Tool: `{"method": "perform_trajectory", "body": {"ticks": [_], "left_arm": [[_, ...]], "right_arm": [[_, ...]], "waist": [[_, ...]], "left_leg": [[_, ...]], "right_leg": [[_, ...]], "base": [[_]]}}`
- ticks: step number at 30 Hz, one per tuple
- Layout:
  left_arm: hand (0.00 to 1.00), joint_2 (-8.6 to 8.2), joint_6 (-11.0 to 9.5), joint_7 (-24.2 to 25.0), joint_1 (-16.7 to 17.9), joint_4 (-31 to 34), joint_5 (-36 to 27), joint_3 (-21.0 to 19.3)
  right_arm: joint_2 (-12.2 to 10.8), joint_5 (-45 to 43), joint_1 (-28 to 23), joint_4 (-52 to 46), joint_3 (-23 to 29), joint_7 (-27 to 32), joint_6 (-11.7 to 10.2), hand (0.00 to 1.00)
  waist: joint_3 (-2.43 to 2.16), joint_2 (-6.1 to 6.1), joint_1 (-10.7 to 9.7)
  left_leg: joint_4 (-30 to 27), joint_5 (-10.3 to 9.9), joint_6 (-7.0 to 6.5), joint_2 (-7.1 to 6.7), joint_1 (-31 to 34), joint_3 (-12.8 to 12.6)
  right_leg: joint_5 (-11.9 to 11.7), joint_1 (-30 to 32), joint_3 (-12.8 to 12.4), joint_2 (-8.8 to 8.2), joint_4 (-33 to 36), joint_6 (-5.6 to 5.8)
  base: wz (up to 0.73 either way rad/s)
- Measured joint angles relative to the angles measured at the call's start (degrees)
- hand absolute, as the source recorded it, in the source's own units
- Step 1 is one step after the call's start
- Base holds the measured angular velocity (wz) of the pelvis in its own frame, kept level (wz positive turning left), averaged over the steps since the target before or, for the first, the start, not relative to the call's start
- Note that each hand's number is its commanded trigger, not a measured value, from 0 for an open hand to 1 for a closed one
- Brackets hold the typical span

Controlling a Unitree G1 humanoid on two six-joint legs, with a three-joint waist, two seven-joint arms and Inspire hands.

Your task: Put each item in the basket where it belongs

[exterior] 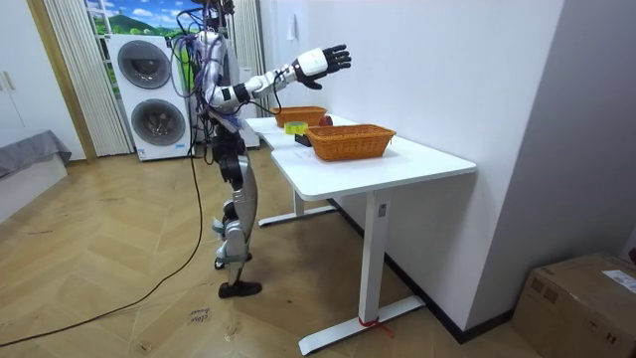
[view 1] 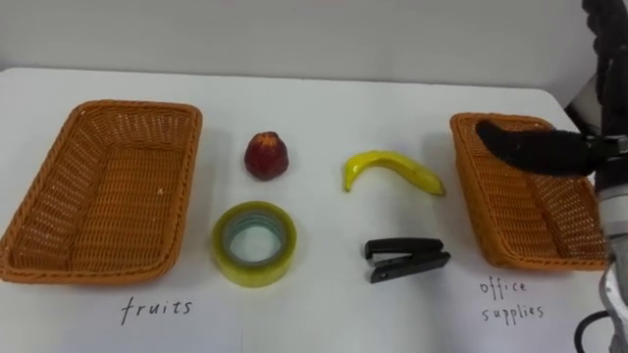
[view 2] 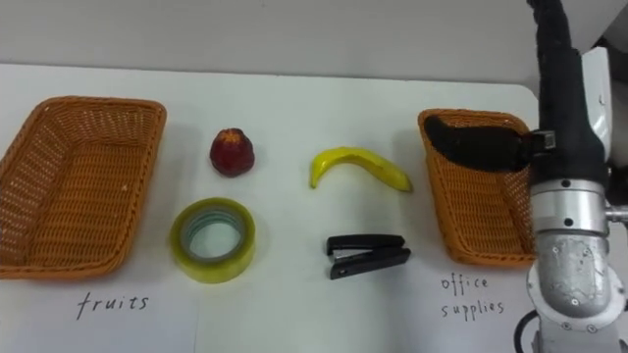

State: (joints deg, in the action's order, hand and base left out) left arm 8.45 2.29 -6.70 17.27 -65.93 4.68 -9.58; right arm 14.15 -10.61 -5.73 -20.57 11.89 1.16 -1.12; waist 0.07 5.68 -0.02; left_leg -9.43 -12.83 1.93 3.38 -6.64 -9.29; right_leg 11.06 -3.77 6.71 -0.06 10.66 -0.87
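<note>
On the white table lie a red fruit [view 1: 266, 156], a yellow banana [view 1: 392, 171], a roll of yellow-green tape [view 1: 254, 242] and a black stapler [view 1: 406, 259]. An empty wicker basket [view 1: 189, 162] stands at the left, above the handwritten word "fruits". A second wicker basket [view 1: 518, 224] stands at the right, above "office supplies". My right hand [view 1: 530, 149] hovers over the far end of the right basket, open, fingers straight and pointing away from me, holding nothing. In the room view that hand [exterior: 323, 62] is raised well above the table with its fingers spread.
I stand at the table's [exterior: 417, 164] long side, with a white wall close behind it. Stacked washing machines [exterior: 149, 94] stand behind me. The table's front edge runs just below the written labels.
</note>
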Motion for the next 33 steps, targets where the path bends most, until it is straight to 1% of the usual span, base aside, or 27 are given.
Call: {"method": "perform_trajectory", "body": {"ticks": [3, 5, 7, 9, 10, 13, 14, 16, 18, 22, 26, 33], "left_arm": [[0.0, 0.02, 0.3, 0.0, 0.0, 0.0, -0.1, 0.1], [0.0, 0.02, 0.3, -0.1, 0.0, 0.1, -0.1, 0.3], [0.0, 0.0, 0.3, -0.1, 0.0, 0.1, -0.1, 0.3], [0.0, 0.01, 0.3, -0.1, 0.0, 0.0, -0.1, 0.4], [0.0, 0.01, 0.4, -0.1, 0.0, 0.0, 0.0, 0.4], [0.0, 0.03, 0.5, 0.1, 0.0, 0.0, 0.0, 0.4], [0.0, 0.06, 0.9, 0.3, -0.2, -0.1, 0.0, 0.5], [0.0, 0.47, 1.4, 1.2, -0.6, -0.3, 0.0, 0.9], [0.0, 0.76, 1.5, 2.0, -1.1, -0.5, 0.0, 0.9], [0.0, 1.75, 1.9, 3.5, -1.9, -0.5, 0.0, 2.0], [0.0, 2.24, 1.9, 3.9, -2.0, -0.5, 0.0, 3.1], [0.0, 2.41, 1.9, 4.6, -2.0, -0.5, 0.0, 3.8]], "right_arm": [[0.1, 0.3, 0.0, 0.6, -0.3, -2.0, 0.5, 0.0], [0.5, 0.2, 0.0, 1.8, -1.2, -3.1, 1.2, 0.0], [0.6, -0.3, 0.0, 2.7, -2.1, -5.2, 2.7, 0.0], [0.7, -0.7, 0.0, 3.1, -2.1, -6.2, 3.3, 0.0], [0.8, -1.2, 0.0, 3.1, -2.1, -6.8, 3.7, 0.0], [1.3, -2.4, 0.1, 3.1, -2.2, -9.0, 3.8, 0.0], [1.7, -3.5, 0.1, 3.1, -2.2, -10.0, 3.8, 0.0], [1.9, -4.7, 0.1, 3.7, -2.3, -11.5, 3.9, 0.0], [1.9, -5.9, 0.1, 3.9, -2.4, -13.3, 4.9, 0.0], [1.9, -6.7, 0.1, 4.1, -3.7, -17.3, 6.0, 0.0], [1.9, -7.9, 0.1, 4.2, -4.0, -20.5, 6.2, 0.0], [1.9, -8.7, 0.1, 4.2, -4.1, -23.9, 6.2, 0.0]], "waist": [[-0.02, -0.06, 0.2], [-0.06, -0.05, 0.2], [-0.05, -0.08, 0.2], [-0.05, -0.11, 0.2], [-0.16, 0.05, 0.1], [-0.21, 0.15, 0.2], [-0.23, 0.22, 0.2], [-0.16, 0.27, 0.3], [-0.13, 0.51, 0.4], [0.0, 0.96, 0.4], [0.06, 1.05, 0.4], [0.07, 1.06, 0.4]], "left_leg": [[0.0, 0.0, 0.0, 0.01, -0.1, 0.0], [0.0, 0.0, 0.0, 0.02, -0.1, 0.0], [0.0, 0.0, 0.0, 0.04, -0.1, 0.0], [-0.1, 0.0, 0.0, 0.03, 0.0, 0.2], [-0.1, 0.0, 0.0, 0.03, 0.1, 0.3], [-0.1, 0.0, 0.0, 0.02, 0.2, 0.6], [-0.1, 0.0, 0.0, 0.01, 0.1, 0.6], [-0.2, 0.0, 0.0, 0.02, 0.1, 0.7], [-0.2, 0.0, 0.0, 0.03, 0.1, 0.7], [-0.2, 0.0, 0.0, -0.02, 0.1, 0.7], [-0.2, 0.0, 0.0, -0.06, 0.1, 0.6], [0.1, 0.0, 0.0, 0.04, 0.1, 0.8]], "right_leg": [[0.0, -0.1, 0.0, 0.0, 0.0, -0.01], [-0.1, -0.1, 0.0, 0.0, 0.0, -0.01], [-0.2, 0.0, 0.1, -0.01, 0.0, -0.02], [-0.2, 0.0, 0.5, -0.08, 0.0, -0.01], [-0.2, 0.0, 0.7, -0.12, 0.0, -0.01], [-0.2, -0.1, 1.1, -0.19, 0.0, -0.02], [-0.2, -0.2, 1.2, -0.2, 0.0, -0.02], [-0.2, -0.2, 1.2, -0.18, 0.0, -0.04], [-0.3, -0.2, 1.2, -0.18, 0.0, -0.04], [-0.3, 0.0, 1.1, -0.19, -0.2, -0.04], [-0.4, -0.1, 0.6, -0.08, -0.6, 0.07], [-0.4, -0.3, 0.3, 0.1, -0.7, 0.02]], "base": [[0.0], [0.0], [0.0], [0.05], [0.08], [0.06], [0.03], [0.0], [0.0], [0.0], [0.0], [-0.01]]}}
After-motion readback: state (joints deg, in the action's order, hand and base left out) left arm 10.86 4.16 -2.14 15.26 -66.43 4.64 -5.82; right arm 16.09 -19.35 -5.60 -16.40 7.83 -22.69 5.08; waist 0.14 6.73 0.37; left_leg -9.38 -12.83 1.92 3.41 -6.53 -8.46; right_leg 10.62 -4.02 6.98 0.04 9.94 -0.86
